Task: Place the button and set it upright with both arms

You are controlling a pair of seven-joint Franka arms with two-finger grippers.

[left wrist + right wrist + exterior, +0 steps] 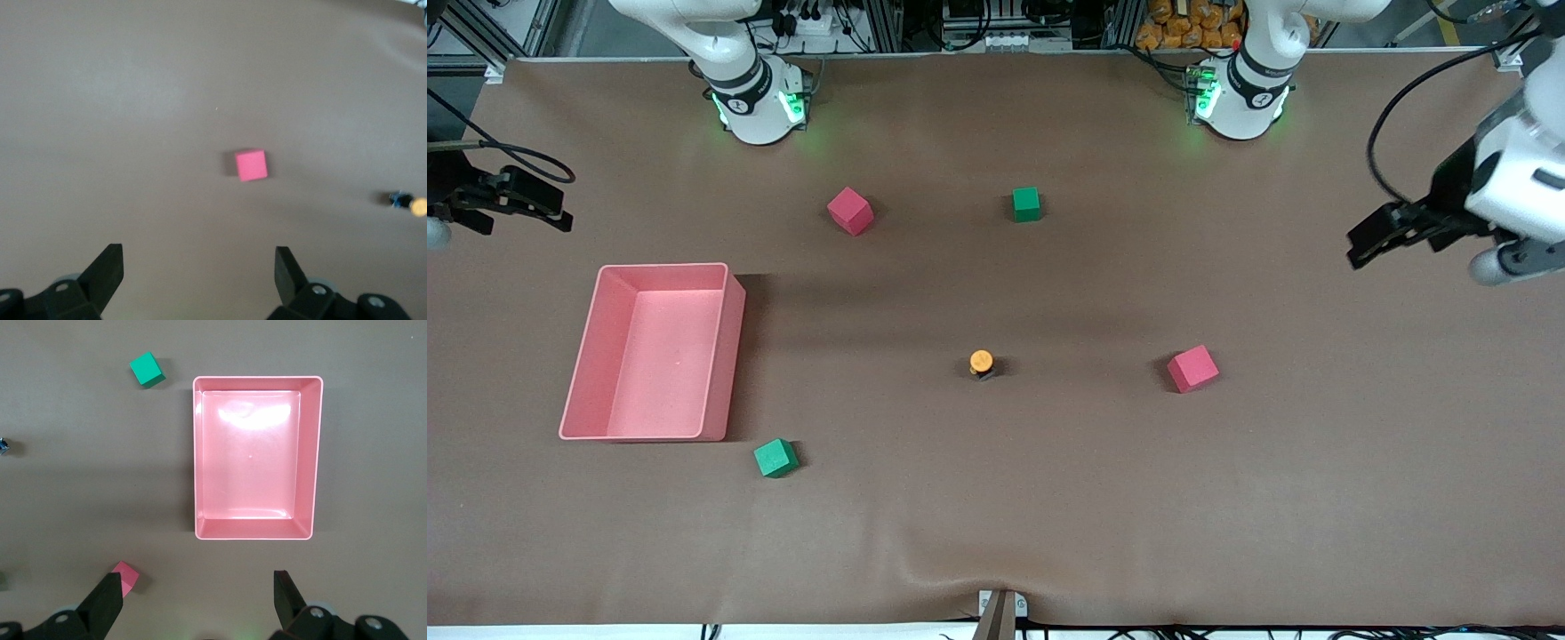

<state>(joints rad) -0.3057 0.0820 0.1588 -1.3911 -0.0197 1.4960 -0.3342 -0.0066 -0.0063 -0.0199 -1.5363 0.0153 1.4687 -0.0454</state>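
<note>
The button (981, 363), an orange cap on a dark body, rests near the middle of the brown table. In the left wrist view the button (408, 203) shows its cap and body side by side, but it stands upright. My left gripper (1359, 251) hangs open and empty over the left arm's end of the table, and its fingers (199, 260) frame bare cloth. At the right arm's end my right gripper (559, 216) hovers open beside the pink tray, holding nothing between its fingers (197, 583). Only a dark sliver of the button (3, 445) shows in the right wrist view.
A pink tray (727, 356) lies toward the right arm's end. One red cube (849, 211) and one green cube (1026, 204) sit near the bases. Another red cube (1192, 368) lies beside the button, and another green cube (775, 458) sits at the tray's near corner.
</note>
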